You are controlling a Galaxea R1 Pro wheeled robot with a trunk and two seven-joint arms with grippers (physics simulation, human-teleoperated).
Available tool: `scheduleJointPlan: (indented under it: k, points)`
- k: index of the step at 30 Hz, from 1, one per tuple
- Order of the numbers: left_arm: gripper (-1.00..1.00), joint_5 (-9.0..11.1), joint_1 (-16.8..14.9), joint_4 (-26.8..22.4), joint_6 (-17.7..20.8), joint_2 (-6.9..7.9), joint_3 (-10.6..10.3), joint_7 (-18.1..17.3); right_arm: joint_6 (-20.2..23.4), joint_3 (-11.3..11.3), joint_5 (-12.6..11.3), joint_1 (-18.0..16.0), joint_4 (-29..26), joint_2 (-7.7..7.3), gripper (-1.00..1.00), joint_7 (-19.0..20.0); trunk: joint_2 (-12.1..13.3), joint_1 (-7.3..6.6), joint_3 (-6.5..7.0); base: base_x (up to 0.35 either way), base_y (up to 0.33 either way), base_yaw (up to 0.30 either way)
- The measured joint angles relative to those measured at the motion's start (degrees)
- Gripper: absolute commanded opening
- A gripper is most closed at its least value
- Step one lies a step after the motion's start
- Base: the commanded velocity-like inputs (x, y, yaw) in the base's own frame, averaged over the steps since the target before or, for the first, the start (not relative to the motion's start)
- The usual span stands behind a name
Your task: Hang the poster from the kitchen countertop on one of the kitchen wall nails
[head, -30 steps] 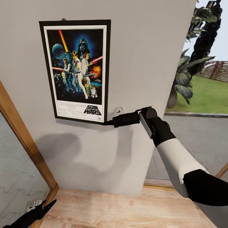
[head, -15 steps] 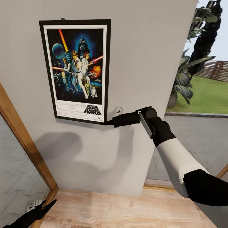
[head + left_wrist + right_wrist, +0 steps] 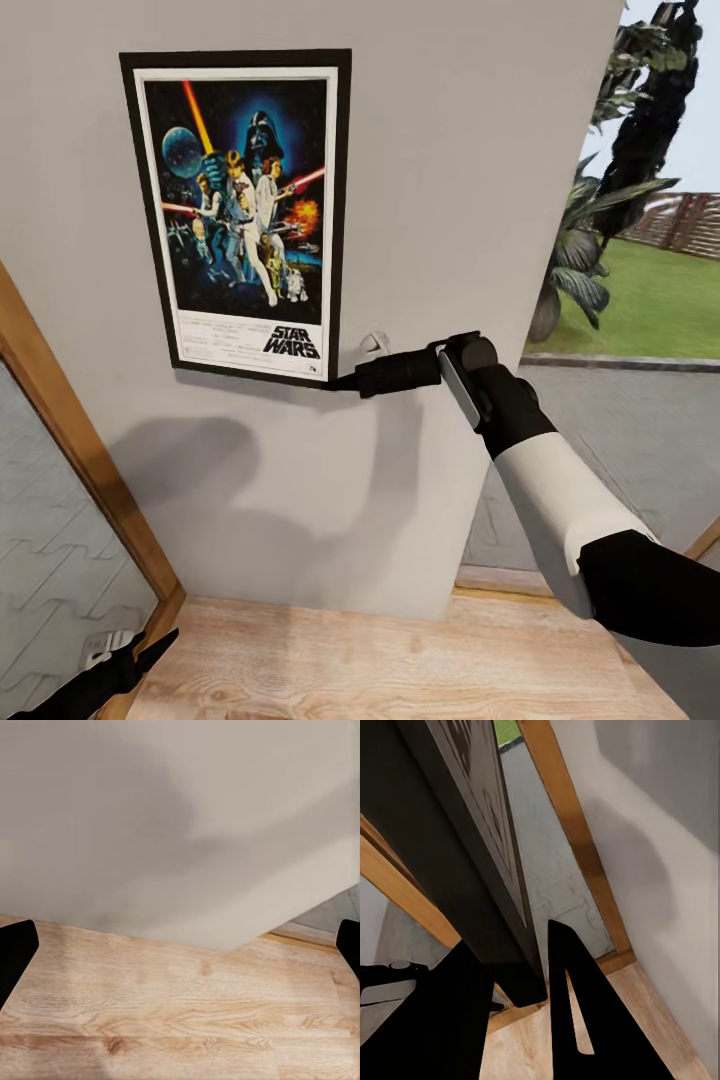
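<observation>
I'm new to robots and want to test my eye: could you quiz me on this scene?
1. True or false: the poster lies flat on the floor.
2. Which hand holds the poster's lower corner? A. left B. right
3. Fill in: the left hand hangs low, near the ____ floor.

Key: 1. False, it is up against the wall. 2. B, the right hand. 3. Wooden.
</observation>
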Motion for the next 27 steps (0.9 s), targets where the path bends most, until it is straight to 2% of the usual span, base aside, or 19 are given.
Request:
scheduleJointPlan:
  k: [13, 27]
  points:
    - [1.0, 0.0, 0.0, 0.0, 0.0, 0.0, 0.0, 0.0, 0.2, 0.0, 0.1, -3.0, 2.0, 0.7, -1.0, -0.1, 0.0, 0.0, 0.0, 0.0, 0.0, 0.0]
    - [1.0, 0.0, 0.0, 0.0, 0.0, 0.0, 0.0, 0.0, 0.1, 0.0, 0.1, -3.3, 3.6, 1.05, -1.0, -0.1, 0.0, 0.0, 0.0, 0.0, 0.0, 0.0]
